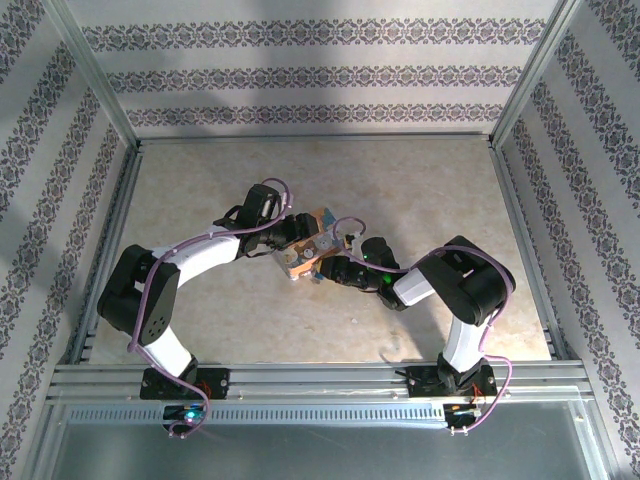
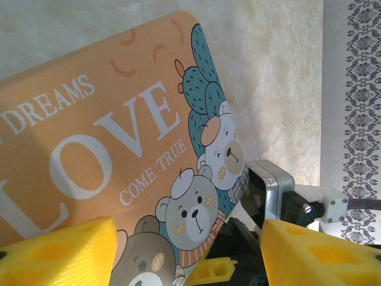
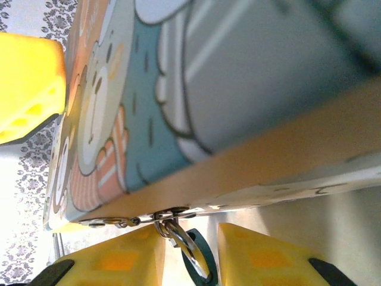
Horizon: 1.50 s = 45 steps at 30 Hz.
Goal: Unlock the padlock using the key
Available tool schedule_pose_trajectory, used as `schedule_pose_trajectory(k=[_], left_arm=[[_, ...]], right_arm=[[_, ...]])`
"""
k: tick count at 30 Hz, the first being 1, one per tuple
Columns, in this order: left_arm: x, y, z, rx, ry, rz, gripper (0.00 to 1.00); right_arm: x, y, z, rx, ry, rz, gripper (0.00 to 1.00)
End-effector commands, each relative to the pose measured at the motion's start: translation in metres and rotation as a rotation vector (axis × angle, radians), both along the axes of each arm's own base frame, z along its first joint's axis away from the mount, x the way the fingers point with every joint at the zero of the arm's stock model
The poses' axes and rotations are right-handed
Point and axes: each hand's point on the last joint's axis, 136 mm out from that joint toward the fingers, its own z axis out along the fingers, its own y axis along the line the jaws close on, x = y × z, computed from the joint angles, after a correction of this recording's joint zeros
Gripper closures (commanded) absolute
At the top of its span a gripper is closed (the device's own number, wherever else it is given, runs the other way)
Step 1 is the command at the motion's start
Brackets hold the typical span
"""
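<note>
Orange-teal padlock (image 2: 119, 149) clamped in left hand (image 2: 187, 256) — looks rigid, slick faces, hold by edges. Key (image 3: 172, 223) at padlock's narrow edge, tiny, light; right hand (image 3: 190, 238) narrow around it — grip unclear.

Top external sits high above and behind the two bases, looking down and forward over the whole table (image 1: 420, 190) to the patterned back wall (image 1: 320, 75): a far, wide look with both arms in full. Left wrist sits right behind the left gripper (image 2: 187, 238), peering out along its yellow fingers (image 2: 59, 253), so close that the padlock (image 2: 107, 137) just ahead of them looms large. Right wrist looks out past the right gripper (image 3: 190, 250) from the opposite side, closer yet, nose up against the padlock's edge. All three views share that padlock at the fingertips, and right wrist also catches one finger of the left gripper beside it.
</note>
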Motion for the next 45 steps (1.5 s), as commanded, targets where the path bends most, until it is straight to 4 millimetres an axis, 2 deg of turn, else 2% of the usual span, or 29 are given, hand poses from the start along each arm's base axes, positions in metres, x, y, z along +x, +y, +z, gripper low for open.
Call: schedule_pose_trajectory(k=[1,14,33,37,45], left_arm=[[-0.003,0.010,-0.005,0.023,0.005,0.016,0.35],[-0.004,0.012,-0.006,0.024,0.004,0.019,0.35],[-0.002,0.013,-0.006,0.018,0.004,0.027,0.35],[-0.002,0.013,-0.005,0.018,0.002,0.027,0.35],[-0.005,0.015,-0.005,0.025,0.004,0.031,0.35]], right_arm=[[-0.006,-0.003,-0.001,-0.010,0.028,-0.014,0.70],[-0.010,-0.005,0.000,-0.016,0.035,-0.020,0.71],[-0.009,0.009,-0.009,-0.006,0.078,0.033,0.73],[-0.009,0.007,-0.008,-0.011,0.075,0.026,0.77],[-0.008,-0.002,-0.002,-0.049,0.046,-0.014,0.93]])
